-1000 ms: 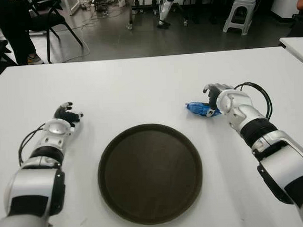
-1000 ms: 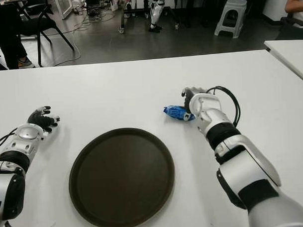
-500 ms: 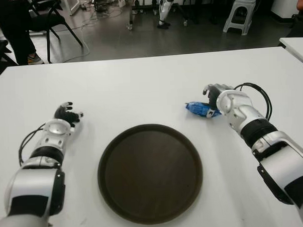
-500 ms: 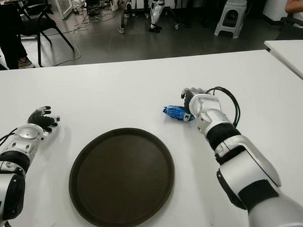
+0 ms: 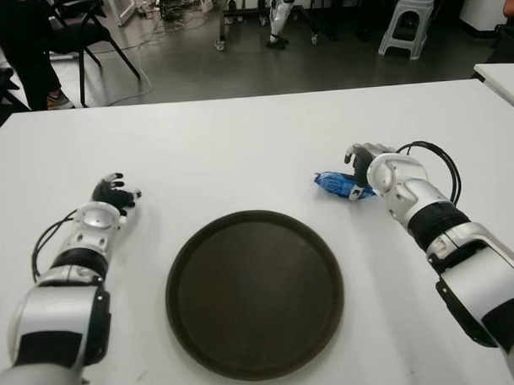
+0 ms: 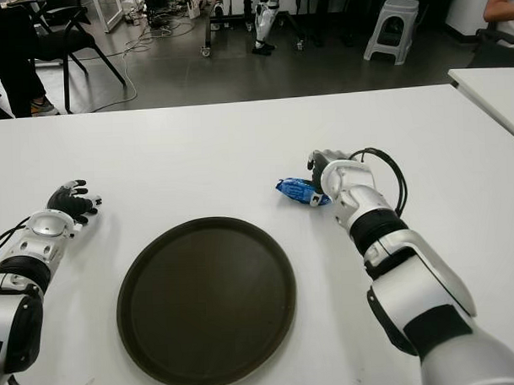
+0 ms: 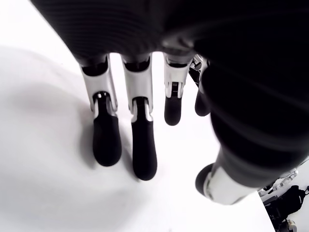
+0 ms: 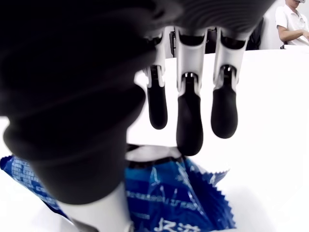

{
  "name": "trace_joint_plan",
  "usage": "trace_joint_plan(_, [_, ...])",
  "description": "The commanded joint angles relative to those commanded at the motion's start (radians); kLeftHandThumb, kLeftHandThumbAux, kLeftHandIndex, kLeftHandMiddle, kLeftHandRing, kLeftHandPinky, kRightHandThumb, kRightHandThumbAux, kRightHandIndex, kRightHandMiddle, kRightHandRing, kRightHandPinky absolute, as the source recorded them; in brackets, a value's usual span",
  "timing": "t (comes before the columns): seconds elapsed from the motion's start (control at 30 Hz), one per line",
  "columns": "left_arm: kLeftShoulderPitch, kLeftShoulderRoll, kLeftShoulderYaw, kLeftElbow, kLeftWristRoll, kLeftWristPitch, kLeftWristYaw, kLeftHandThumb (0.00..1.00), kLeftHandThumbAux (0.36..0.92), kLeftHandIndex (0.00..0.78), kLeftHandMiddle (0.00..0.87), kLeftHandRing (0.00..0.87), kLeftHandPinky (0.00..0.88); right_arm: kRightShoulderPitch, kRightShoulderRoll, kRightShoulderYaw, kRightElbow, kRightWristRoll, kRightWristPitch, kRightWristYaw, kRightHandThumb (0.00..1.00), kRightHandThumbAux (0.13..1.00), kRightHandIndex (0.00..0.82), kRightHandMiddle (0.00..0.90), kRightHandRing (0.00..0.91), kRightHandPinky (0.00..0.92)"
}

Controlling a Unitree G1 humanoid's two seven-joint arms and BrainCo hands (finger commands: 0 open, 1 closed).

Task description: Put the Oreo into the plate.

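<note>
We're curling our right robot hand around the Oreo, not gripping yet, counter-side right of the plate, readying a lift. Left robot hand idling open.

White bench. Behind it: grey floor, white stool, black chair, cables on floor.

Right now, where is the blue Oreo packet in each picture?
Left eye view: Oreo packet on the white table, right of the plate, at the right hand.
Right eye view: same spot, up and right of the plate.
Left wrist view: not in it.
Right wrist view: close up, under the fingers.
Shared landmark: the right hand.
</note>
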Motion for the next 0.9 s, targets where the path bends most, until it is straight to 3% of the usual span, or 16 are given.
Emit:
trace_joint_plan(0.07, [-0.001, 0.000, -0.001, 0.000, 0.001, 0.003, 0.001, 0.167, 0.768, 0.096, 0.147, 0.171, 0.182, -0.001, 0.001, 0.000, 0.004, 0.001, -0.002, 0.002, 0.000, 0.963, 0.229, 0.592, 0.627, 0.643])
trace_joint_plan(0.13, [-0.001, 0.000, 0.000, 0.001, 0.000, 0.005, 0.003, 0.175, 0.766, 0.099, 0.150, 0.172, 0.182, -0.002, 0.003, 0.002, 0.008, -0.001, -0.004, 0.006, 0.000, 0.928, 0.164, 0.455, 0.479, 0.474])
trace_joint_plan(0.17, [-0.001, 0.000, 0.000, 0.001, 0.000, 0.005, 0.003, 0.178, 0.765, 0.101, 0.152, 0.175, 0.187, -0.003, 0.004, 0.003, 0.010, -0.002, -0.005, 0.008, 0.000, 0.888, 0.117, 0.341, 0.357, 0.337])
trace_joint_plan(0.3, [-0.001, 0.000, -0.001, 0.000, 0.001, 0.006, 0.005, 0.186, 0.762, 0.110, 0.159, 0.184, 0.210, -0.006, 0.007, 0.008, 0.013, -0.006, -0.005, 0.017, 0.000, 0.782, 0.031, 0.129, 0.133, 0.106])
trace_joint_plan(0.47, [-0.001, 0.000, -0.005, 0.001, 0.004, 0.006, 0.008, 0.185, 0.764, 0.120, 0.166, 0.193, 0.221, -0.002, 0.010, 0.008, -0.005, -0.006, 0.011, 0.032, 0.000, 0.674, 0.005, 0.026, 0.025, 0.018])
trace_joint_plan(0.9, [-0.001, -0.001, -0.003, 0.001, -0.003, 0.005, 0.007, 0.188, 0.764, 0.103, 0.154, 0.185, 0.219, 0.007, 0.011, 0.020, -0.027, -0.016, 0.026, 0.033, 0.000, 0.643, 0.000, 0.000, 0.000, 0.000])
